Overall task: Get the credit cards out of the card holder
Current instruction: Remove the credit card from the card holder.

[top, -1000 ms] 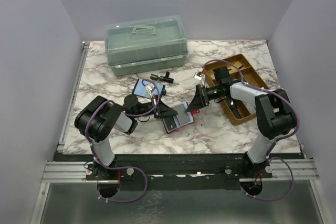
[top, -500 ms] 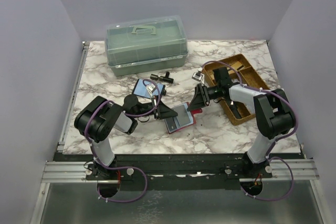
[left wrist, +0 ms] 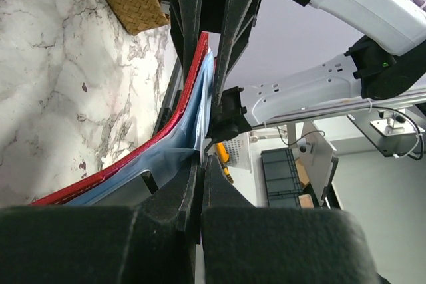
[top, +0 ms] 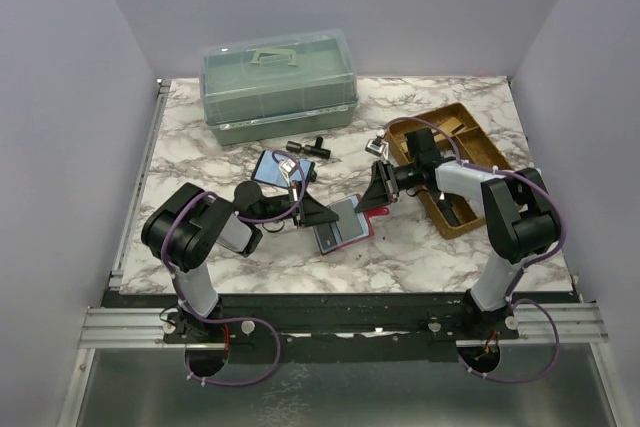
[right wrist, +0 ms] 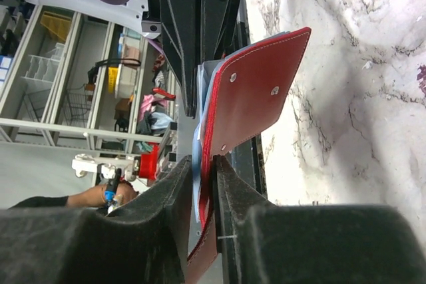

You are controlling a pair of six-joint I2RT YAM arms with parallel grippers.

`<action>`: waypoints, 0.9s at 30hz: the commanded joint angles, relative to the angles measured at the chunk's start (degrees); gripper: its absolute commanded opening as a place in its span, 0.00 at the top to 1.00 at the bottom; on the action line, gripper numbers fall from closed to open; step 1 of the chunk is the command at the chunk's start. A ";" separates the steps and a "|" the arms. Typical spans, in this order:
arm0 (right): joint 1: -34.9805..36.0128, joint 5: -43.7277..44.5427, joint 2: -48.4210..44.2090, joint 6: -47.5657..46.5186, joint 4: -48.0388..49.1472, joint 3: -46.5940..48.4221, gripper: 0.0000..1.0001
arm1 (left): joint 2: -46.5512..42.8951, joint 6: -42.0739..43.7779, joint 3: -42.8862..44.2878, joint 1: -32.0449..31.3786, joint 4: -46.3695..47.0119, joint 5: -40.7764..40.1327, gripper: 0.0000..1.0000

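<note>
The card holder [top: 343, 226], a red folding wallet with pale blue inner panels, lies just below the centre of the overhead view on the marble table top [top: 200, 127], its long axis running from lower left to upper right, partly raised off the surface. The left gripper [top: 317, 217] meets its lower-left end; its jaws are fully closed on a thin pale blue layer at the holder's edge, and whether that layer is an inner panel or one of the credit cards cannot be told. The right gripper [top: 377, 197] meets the opposite, upper-right end; in its wrist view the fingers [right wrist: 174, 194] stand narrowly apart, pinching the red cover together with the blue layer behind it. The two grippers thus face each other along the holder's long axis, the holder between them, neither arm clearly nearer. The coming move likely turns on this opposition: drawing the ends apart should spread the fold and expose the cards. Further out lie a dark-edged blue folding case [top: 270, 166] at upper left, a green lidded toolbox [top: 278, 82] behind it, and a brown compartment tray [top: 484, 145] at right.
</note>
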 commanded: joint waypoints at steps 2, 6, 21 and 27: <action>0.00 -1.57 1.00 0.13 0.14 1.04 0.89 | -0.19 -0.25 1.12 0.12 4.31 1.40 1.00; -0.05 -3.14 0.72 0.47 0.92 0.90 1.00 | -0.09 -0.40 0.84 0.13 4.36 1.66 1.00; -1.97 -4.97 -0.30 5.47 7.98 -1.74 1.00 | -0.56 -2.07 -1.08 1.20 7.58 2.39 1.00; -2.23 -5.65 -0.39 7.43 10.17 -2.38 1.00 | -0.15 -2.82 -1.14 1.76 8.51 2.89 1.00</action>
